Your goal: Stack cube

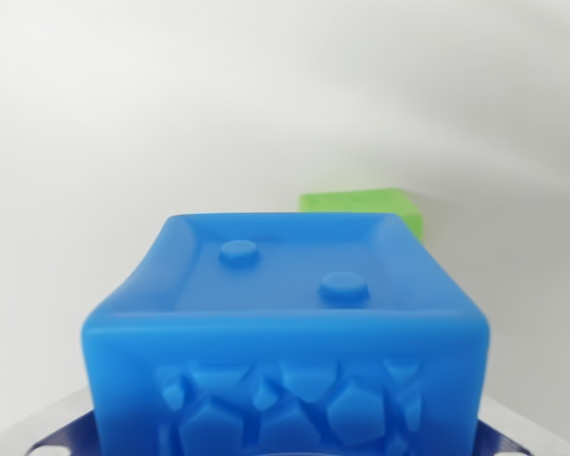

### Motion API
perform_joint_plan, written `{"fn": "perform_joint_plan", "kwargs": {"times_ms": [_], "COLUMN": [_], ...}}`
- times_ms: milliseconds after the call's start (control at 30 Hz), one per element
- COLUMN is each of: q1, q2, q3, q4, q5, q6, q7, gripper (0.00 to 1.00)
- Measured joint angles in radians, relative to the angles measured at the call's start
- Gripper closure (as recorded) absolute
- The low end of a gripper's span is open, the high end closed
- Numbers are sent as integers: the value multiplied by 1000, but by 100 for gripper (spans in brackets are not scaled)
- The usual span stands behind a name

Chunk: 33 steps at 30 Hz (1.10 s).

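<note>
Glossy blue cube [285, 328], studded top, hides green cube [366, 206] partly.

The blue cube [285, 332] blocks the near foreground, the green cube [366, 207] just behind; bare white surface [123, 114] lies around.

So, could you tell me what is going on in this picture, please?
This is the arm's wrist camera during a cube-stacking job. A blue cube fills the lower half of the view, close to the lens, with two round studs on its recessed top face. Grey metal edges show at the bottom corners, but the jaws themselves cannot be made out, so a grasp is likely, not certain. A green cube sits further off on the white surface, partly hidden behind the blue one.
</note>
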Motion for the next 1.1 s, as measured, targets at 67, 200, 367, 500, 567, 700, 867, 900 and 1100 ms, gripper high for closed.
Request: {"fn": "perform_joint_plan", "kwargs": {"times_ms": [67,200,367,500,567,700,867,900,1100], "q1": [-4,-16,-30,-40,-46,-58,-66,-66,-66], "q2": [0,-2,-4,-5,-5,-5,0,5,48], "q3": [0,-1,-2,-3,-4,-4,-5,-5,-5], "q4": [1,6,12,17,20,27,29,28,25], "q5": [0,0,0,0,1,1,1,1,1], "q6": [-2,-8,-16,-22,-25,-31,-29,-24,15], "q7": [-11,-41,-74,-99,-115,-144,-161,-161,-162], "gripper": [100,100,100,100,100,100,100,100,100]}}
